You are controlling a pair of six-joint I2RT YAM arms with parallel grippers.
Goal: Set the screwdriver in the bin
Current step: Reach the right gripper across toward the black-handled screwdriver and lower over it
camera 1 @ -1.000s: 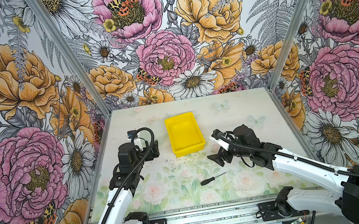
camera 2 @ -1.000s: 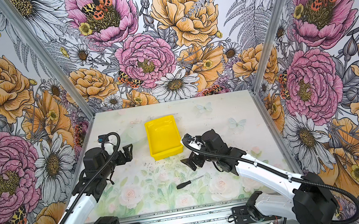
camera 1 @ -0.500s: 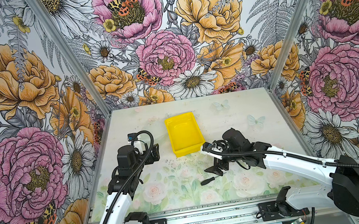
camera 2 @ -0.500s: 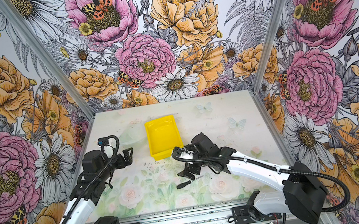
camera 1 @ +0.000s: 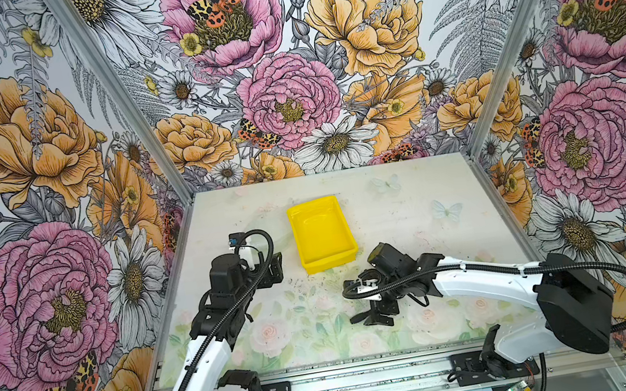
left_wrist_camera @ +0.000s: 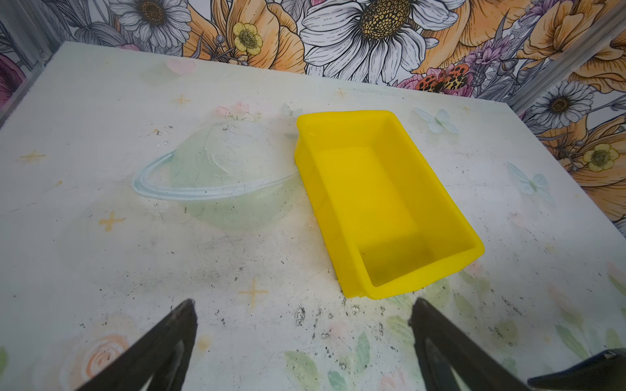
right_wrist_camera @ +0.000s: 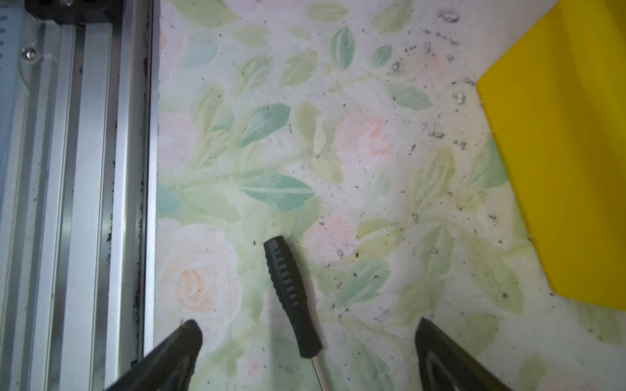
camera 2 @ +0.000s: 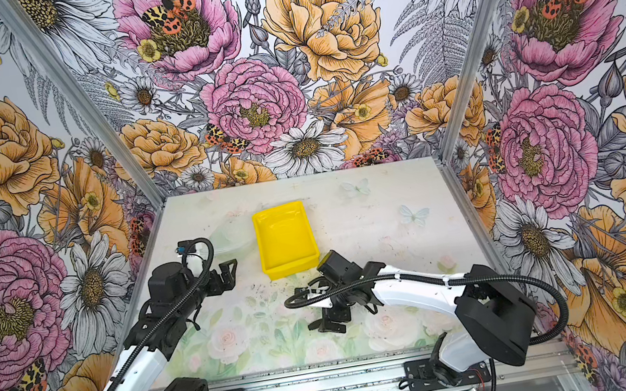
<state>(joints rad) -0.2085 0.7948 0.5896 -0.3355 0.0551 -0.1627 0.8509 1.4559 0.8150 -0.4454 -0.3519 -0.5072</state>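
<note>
**Enclosure.** Three wall panels [camera 1: 286, 83] printed with large pink and orange flowers, daisies and moths, joined by aluminium corner posts.

**Table** [camera 1: 410, 207]. Pale top with a faded print of roses, leaves and butterflies, and a ringed planet [left_wrist_camera: 216, 176] just beside the bin. Dark specks lie scattered across the middle. An aluminium rail [camera 1: 372, 381] runs along the front edge and carries both arm bases.

**Right arm** [camera 1: 484, 284]. White links, black joints and a looped black cable. It reaches from the front right toward the table's middle.

**Left arm** [camera 1: 201, 360]. Same build, rising from the front left.

**Bin** [camera 1: 322, 232]. Bright yellow, rectangular and low-walled, standing flat on the table at mid-depth in both top views [camera 2: 285, 238]. Nothing lies inside it [left_wrist_camera: 382, 199].

**Left gripper** [camera 1: 276, 269]. Fingers spread wide with nothing between them [left_wrist_camera: 303, 304]. It hangs to the left of the bin, apart from it.

**Right gripper** [camera 1: 371, 316]. Fingers spread wide and pointing down at the table in front of the bin's near end [camera 2: 328, 324]. In the wrist view the tips stand on either side of the screwdriver, and neither touches it [right_wrist_camera: 308, 325].

**Screwdriver** [right_wrist_camera: 291, 291]. Ribbed black handle and thin silver shaft [right_wrist_camera: 320, 372]. It lies flat on the table outside the bin, near the bin's front end, between the right gripper's fingers. In both top views that gripper hides it.
</note>
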